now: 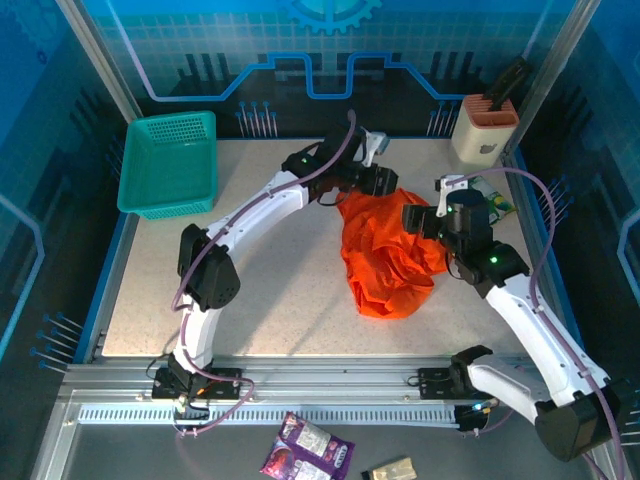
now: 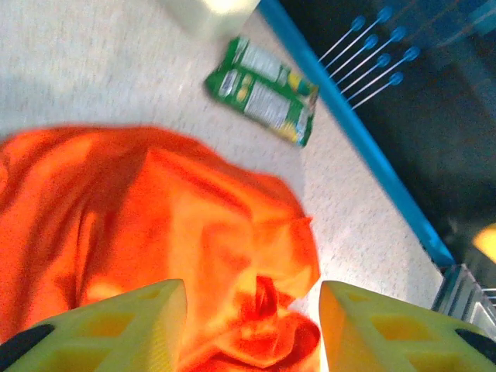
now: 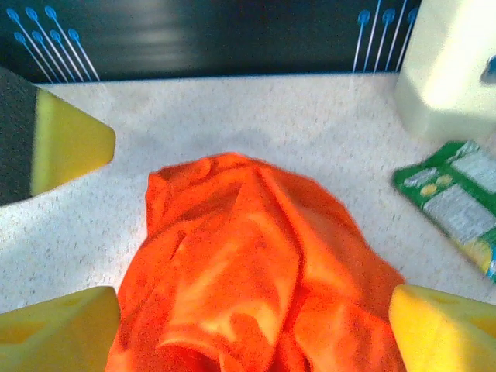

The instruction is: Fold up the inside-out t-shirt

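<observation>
Mid-table, right of centre: orange t-shirt (image 1: pixel 390 255) lies in crumpled heap, not spread, no fold made yet. My left gripper (image 2: pixel 252 314) hangs over heap's far edge, jaws apart, nothing pinched; cloth may brush pads, blur hides it. My right gripper (image 3: pixel 256 322) gapes wide over heap's right side, empty. Both sit close together, likely so I can lift and spread cloth flat. Green snack packet (image 2: pixel 263 93) lies near shirt, not touching.
</observation>
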